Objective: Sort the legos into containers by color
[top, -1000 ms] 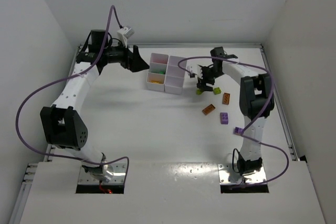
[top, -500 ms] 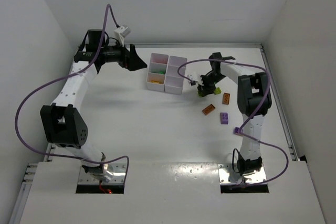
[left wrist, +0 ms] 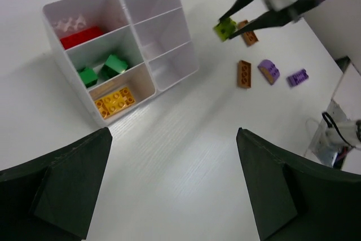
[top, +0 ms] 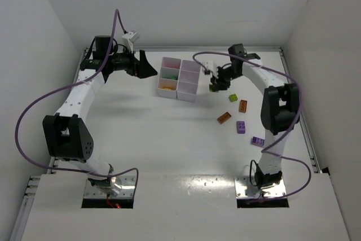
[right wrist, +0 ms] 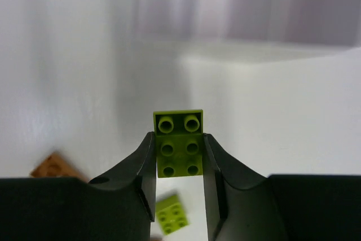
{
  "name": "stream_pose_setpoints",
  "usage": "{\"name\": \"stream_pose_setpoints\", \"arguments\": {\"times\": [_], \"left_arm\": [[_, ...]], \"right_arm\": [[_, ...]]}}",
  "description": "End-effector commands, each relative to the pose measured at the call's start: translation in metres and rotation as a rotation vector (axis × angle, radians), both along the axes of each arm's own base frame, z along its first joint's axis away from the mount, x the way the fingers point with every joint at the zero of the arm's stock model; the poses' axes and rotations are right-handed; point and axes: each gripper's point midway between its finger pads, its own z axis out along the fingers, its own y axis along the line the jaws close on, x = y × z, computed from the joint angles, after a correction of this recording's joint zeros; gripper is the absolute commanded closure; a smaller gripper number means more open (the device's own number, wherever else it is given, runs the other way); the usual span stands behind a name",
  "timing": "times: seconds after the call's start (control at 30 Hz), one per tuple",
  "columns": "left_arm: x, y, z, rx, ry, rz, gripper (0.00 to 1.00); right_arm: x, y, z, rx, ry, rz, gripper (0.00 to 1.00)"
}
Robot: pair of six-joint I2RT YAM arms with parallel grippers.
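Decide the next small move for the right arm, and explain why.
Probably carry the lime brick, clamped in the right gripper, across to the tray and stop above an empty compartment. The red brick, green bricks and yellow bricks take one column; the other column looks bare, and lime has no cell yet.

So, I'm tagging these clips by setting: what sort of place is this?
Probably a lab robot test cell: bare white walls box in a white table, a left arm and right arm are bolted at its near edge, and a compartment tray and loose legos sit on it.
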Motion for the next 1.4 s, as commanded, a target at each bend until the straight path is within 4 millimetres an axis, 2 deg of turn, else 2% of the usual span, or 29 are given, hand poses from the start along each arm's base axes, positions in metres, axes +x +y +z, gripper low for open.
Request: {"name": "stream_pose_setpoints", "arguments": {"times": [0.0,0.03,0.07,0.1,0.13,0.17,0.2,0.23,0.3,0.33,0.37,0.47,0.5,0.6,0.67,0.77,1.0,1.1,1.2,1.27,1.3,1.37], "left_arm": [[0.0,0.014,0.01,0.022,0.001,0.179,0.0],[0.0,0.015,0.004,0.02,0.026,0.199,0.0],[-0.005,0.015,0.0,0.022,0.035,0.199,0.0],[-0.007,0.016,0.0,0.022,0.037,0.199,0.0],[-0.007,0.018,-0.005,0.031,0.045,0.212,0.0],[-0.008,0.018,-0.001,0.029,0.034,0.212,0.0],[-0.009,0.017,0.0,0.025,0.035,0.204,0.0],[-0.01,0.018,0.001,0.015,0.036,0.198,0.0],[-0.012,0.018,0.003,0.007,0.025,0.168,0.0],[-0.013,0.016,0.007,0.001,0.017,0.159,0.0],[-0.013,0.016,0.007,0.001,0.017,0.158,0.0],[-0.012,0.018,0.012,-0.005,0.002,0.148,0.0],[-0.013,0.017,0.007,-0.004,0.013,0.133,0.0],[-0.013,0.019,0.012,-0.013,0.005,0.129,0.0],[-0.011,0.019,0.009,-0.007,0.007,0.125,0.0],[-0.012,0.018,0.009,-0.012,0.007,0.116,0.0],[-0.009,0.017,0.006,-0.011,0.01,0.105,0.0],[-0.001,0.02,0.001,0.005,0.018,0.131,0.0],[0.004,0.024,0.008,0.013,0.003,0.162,0.0],[0.005,0.023,0.004,0.009,0.02,0.165,0.0],[0.005,0.023,0.004,0.009,0.02,0.165,0.0],[0.005,0.023,0.004,0.009,0.02,0.165,0.0]], "right_arm": [[0.043,0.054,0.139,0.34,-0.149,-0.213,0.99],[0.056,0.068,0.161,0.387,-0.211,-0.228,0.99],[0.058,0.074,0.172,0.421,-0.193,-0.268,0.99],[0.062,0.083,0.174,0.44,-0.184,-0.273,0.99],[0.07,0.089,0.189,0.458,-0.212,-0.277,0.99],[0.072,0.1,0.189,0.457,-0.211,-0.277,0.99],[0.079,0.108,0.175,0.443,-0.188,-0.293,0.99],[0.085,0.117,0.183,0.449,-0.194,-0.321,0.99],[0.096,0.125,0.177,0.443,-0.184,-0.36,0.99],[0.108,0.126,0.171,0.442,-0.174,-0.401,0.99],[0.108,0.133,0.169,0.443,-0.173,-0.39,0.99],[0.117,0.136,0.155,0.422,-0.173,-0.423,0.99],[0.116,0.142,0.157,0.43,-0.181,-0.413,0.99],[0.12,0.141,0.147,0.415,-0.185,-0.418,0.99],[0.124,0.14,0.148,0.411,-0.207,-0.419,0.99],[0.13,0.138,0.136,0.384,-0.219,-0.423,0.99],[0.125,0.133,0.115,0.294,-0.233,-0.385,0.97],[0.12,0.129,0.097,0.25,-0.223,-0.371,0.93],[0.12,0.124,0.092,0.234,-0.227,-0.387,0.83],[0.121,0.123,0.092,0.224,-0.238,-0.389,0.8],[0.119,0.122,0.087,0.219,-0.229,-0.389,0.75],[0.119,0.122,0.09,0.224,-0.238,-0.389,0.68]]}}
